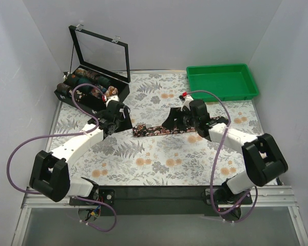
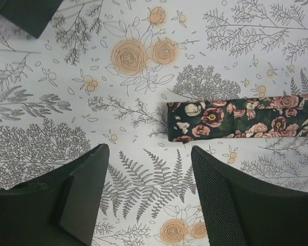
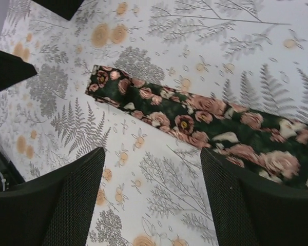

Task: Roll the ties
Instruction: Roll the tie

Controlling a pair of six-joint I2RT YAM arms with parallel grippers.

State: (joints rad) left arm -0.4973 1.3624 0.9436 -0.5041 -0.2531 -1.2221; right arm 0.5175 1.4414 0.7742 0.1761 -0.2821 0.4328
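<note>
One tie (image 1: 155, 130), dark with pink flowers, lies flat as a strip on the floral table covering between my two grippers. My left gripper (image 1: 124, 122) is open and empty just left of the tie's left end. In the left wrist view the tie's end (image 2: 215, 120) lies just beyond the open gripper (image 2: 149, 154), apart from it. My right gripper (image 1: 173, 121) is open and empty over the tie's right part. In the right wrist view the tie (image 3: 195, 115) runs diagonally past the open gripper (image 3: 153, 154), under its right finger (image 3: 246, 195).
An open black box (image 1: 74, 97) with a raised clear lid stands at the back left and holds several rolled ties (image 1: 87, 80). A green tray (image 1: 222, 82) stands at the back right. White walls close in the table on three sides.
</note>
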